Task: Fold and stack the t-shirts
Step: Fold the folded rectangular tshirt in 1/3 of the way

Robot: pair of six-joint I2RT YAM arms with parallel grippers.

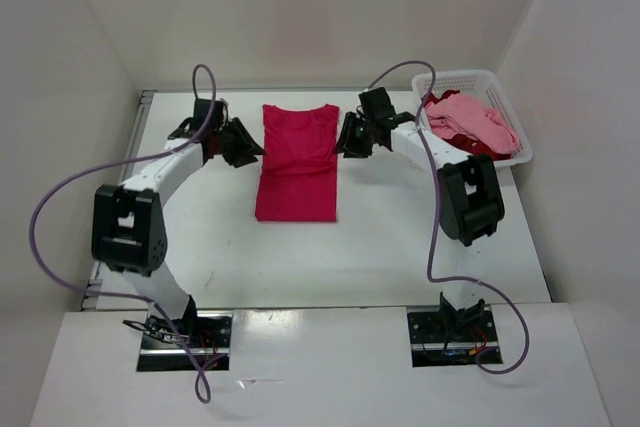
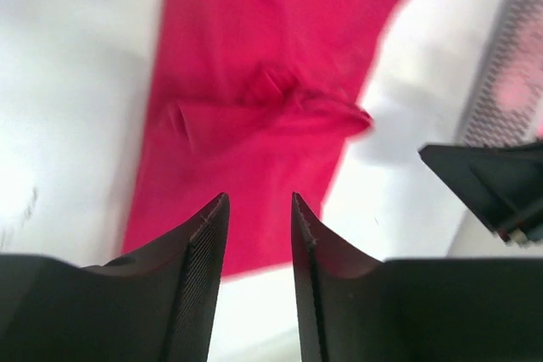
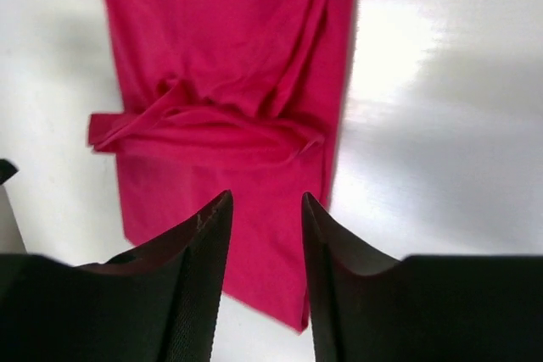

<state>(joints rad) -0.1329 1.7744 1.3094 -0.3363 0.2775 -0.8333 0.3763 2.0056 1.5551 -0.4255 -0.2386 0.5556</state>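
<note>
From the top view, a white basket (image 1: 519,143) stands on the table (image 1: 300,257) at about 2 o'clock, close to the right arm. It holds a crumpled light pink t-shirt (image 1: 470,119) with a dark red t-shirt (image 1: 484,147) showing under it. The magenta t-shirt (image 1: 297,162) lies flat as a long narrow strip toward 12 o'clock from the table centre, with nothing on top of it. The left pincer (image 1: 250,147) is at its 9 o'clock edge and the right pincer (image 1: 345,137) at its 3 o'clock edge, both near the upper half of the strip. From the left wrist view, the left pincer (image 2: 259,201) has its jaws apart by a narrow gap, and there is nothing between them. The magenta t-shirt (image 2: 254,65) spreads toward 12 o'clock under the tips, with a wrinkled fold across the middle. The right pincer (image 2: 492,184) enters at 3 o'clock, and the basket (image 2: 501,65) is a blur at 2 o'clock. From the right wrist view, the right pincer (image 3: 265,197) is parted just as narrowly and is also empty. The magenta t-shirt (image 3: 229,40) runs from below the tips toward 12 o'clock, and a folded band crosses it.
</note>
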